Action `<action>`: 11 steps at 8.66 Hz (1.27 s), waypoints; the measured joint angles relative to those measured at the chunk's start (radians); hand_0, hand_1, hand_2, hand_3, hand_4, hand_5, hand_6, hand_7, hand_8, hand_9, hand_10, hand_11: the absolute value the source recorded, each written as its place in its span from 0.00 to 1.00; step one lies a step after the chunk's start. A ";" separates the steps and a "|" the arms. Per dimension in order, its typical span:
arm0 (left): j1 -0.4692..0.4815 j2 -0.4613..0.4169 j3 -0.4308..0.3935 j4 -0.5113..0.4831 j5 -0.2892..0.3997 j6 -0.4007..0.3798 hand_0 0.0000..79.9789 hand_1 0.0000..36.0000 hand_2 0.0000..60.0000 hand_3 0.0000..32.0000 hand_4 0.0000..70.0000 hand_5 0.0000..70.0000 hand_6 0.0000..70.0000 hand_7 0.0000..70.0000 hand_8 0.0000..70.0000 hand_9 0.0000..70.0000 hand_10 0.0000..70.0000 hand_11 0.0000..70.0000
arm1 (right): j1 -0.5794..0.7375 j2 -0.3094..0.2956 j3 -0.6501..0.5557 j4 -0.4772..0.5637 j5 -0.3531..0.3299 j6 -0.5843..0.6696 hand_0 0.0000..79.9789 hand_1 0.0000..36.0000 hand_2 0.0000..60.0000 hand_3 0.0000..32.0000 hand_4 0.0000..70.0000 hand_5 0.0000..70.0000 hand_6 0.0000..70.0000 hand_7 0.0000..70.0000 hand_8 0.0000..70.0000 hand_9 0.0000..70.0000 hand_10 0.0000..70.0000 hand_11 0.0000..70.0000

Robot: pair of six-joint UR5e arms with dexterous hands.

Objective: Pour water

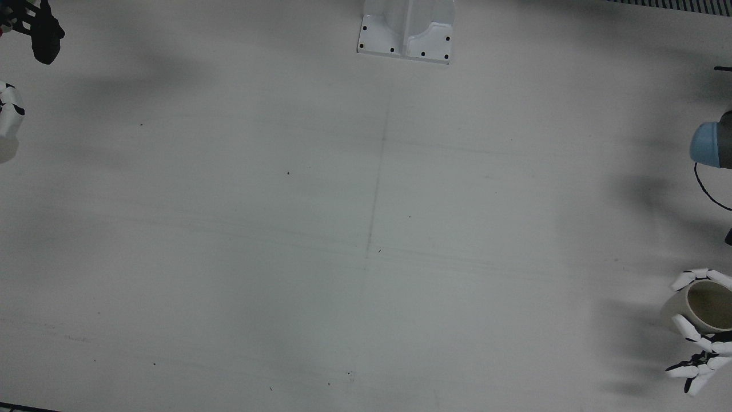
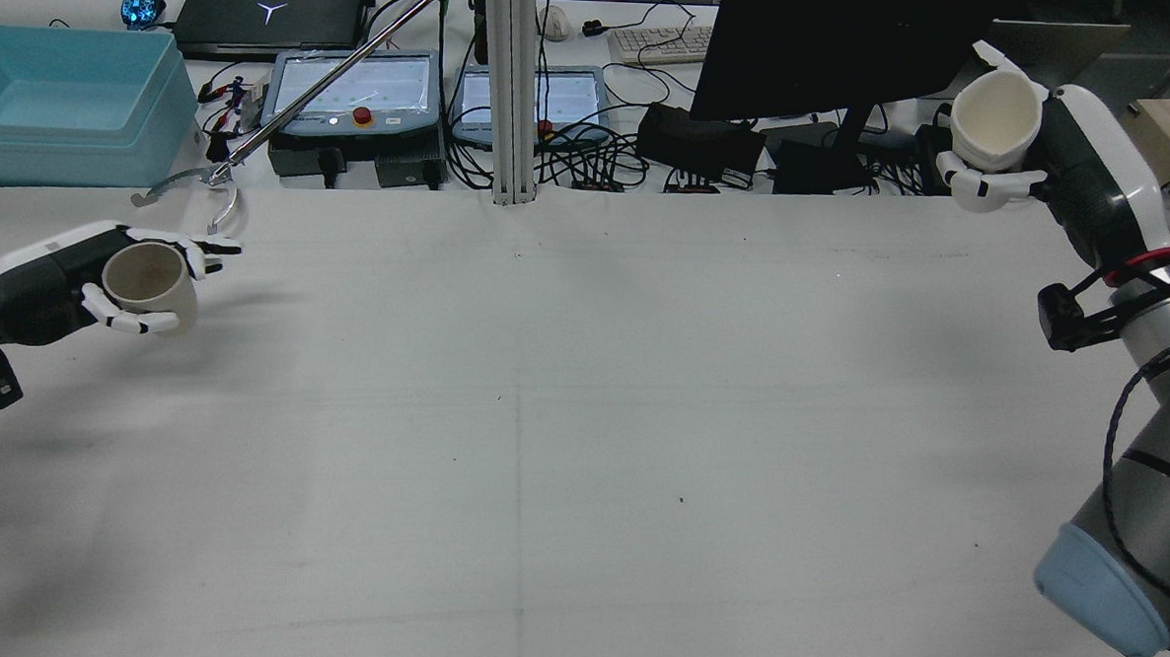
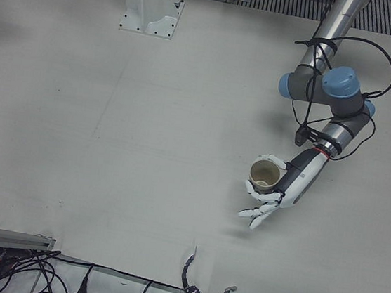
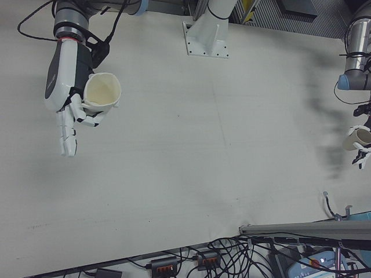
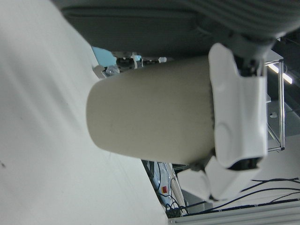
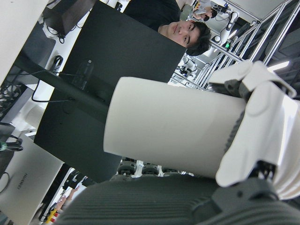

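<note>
My left hand (image 2: 63,286) is shut on a beige cup (image 2: 152,288), held upright well above the table's left side in the rear view; its inside looks empty. The same left hand (image 3: 286,189) and cup (image 3: 266,174) show in the left-front view, and at the front view's right edge the cup (image 1: 706,303). My right hand (image 2: 1066,162) is shut on a white cup (image 2: 996,114), raised high over the far right and tilted. The right-front view shows this right hand (image 4: 65,87) and cup (image 4: 102,90) with its mouth open to the camera. Both cups fill the hand views: beige (image 5: 150,117), white (image 6: 173,136).
Beyond the table's far edge are a blue bin (image 2: 62,88), two teach pendants (image 2: 354,86), a black monitor (image 2: 834,43) and a metal post (image 2: 512,88). A hooked metal rod (image 2: 216,179) reaches over the far left edge. A person (image 6: 183,30) shows behind the monitor.
</note>
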State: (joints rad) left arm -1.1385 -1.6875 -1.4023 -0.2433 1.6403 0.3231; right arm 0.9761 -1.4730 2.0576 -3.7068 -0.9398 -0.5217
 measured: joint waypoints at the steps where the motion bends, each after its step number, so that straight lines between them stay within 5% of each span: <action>1: -0.024 0.041 0.034 -0.043 -0.019 0.001 0.70 0.72 0.87 0.00 0.94 1.00 0.28 0.22 0.10 0.08 0.11 0.18 | -0.001 -0.011 -0.043 0.017 0.001 0.058 0.53 0.62 1.00 0.00 0.29 1.00 0.07 0.10 0.08 0.14 0.12 0.19; 4: -0.034 0.107 0.185 -0.216 -0.116 -0.002 0.70 0.73 0.91 0.00 0.98 1.00 0.32 0.24 0.12 0.09 0.12 0.19 | -0.008 -0.012 -0.085 0.037 0.001 0.105 0.54 0.63 1.00 0.00 0.30 1.00 0.07 0.11 0.07 0.13 0.11 0.18; 8: 0.048 0.021 0.312 -0.216 -0.113 -0.114 0.69 0.74 0.93 0.00 0.97 1.00 0.34 0.24 0.13 0.10 0.12 0.19 | -0.009 -0.011 -0.091 0.039 0.001 0.108 0.55 0.63 1.00 0.00 0.29 1.00 0.07 0.11 0.07 0.12 0.11 0.17; 11: 0.076 0.022 0.318 -0.237 -0.115 -0.147 0.70 0.71 0.88 0.00 0.99 1.00 0.34 0.23 0.13 0.11 0.12 0.20 | -0.012 -0.011 -0.088 0.040 0.000 0.109 0.55 0.64 1.00 0.00 0.30 1.00 0.07 0.12 0.06 0.12 0.11 0.17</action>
State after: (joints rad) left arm -1.0626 -1.6657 -1.0843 -0.4805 1.5256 0.1764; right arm 0.9646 -1.4835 1.9699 -3.6665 -0.9393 -0.4127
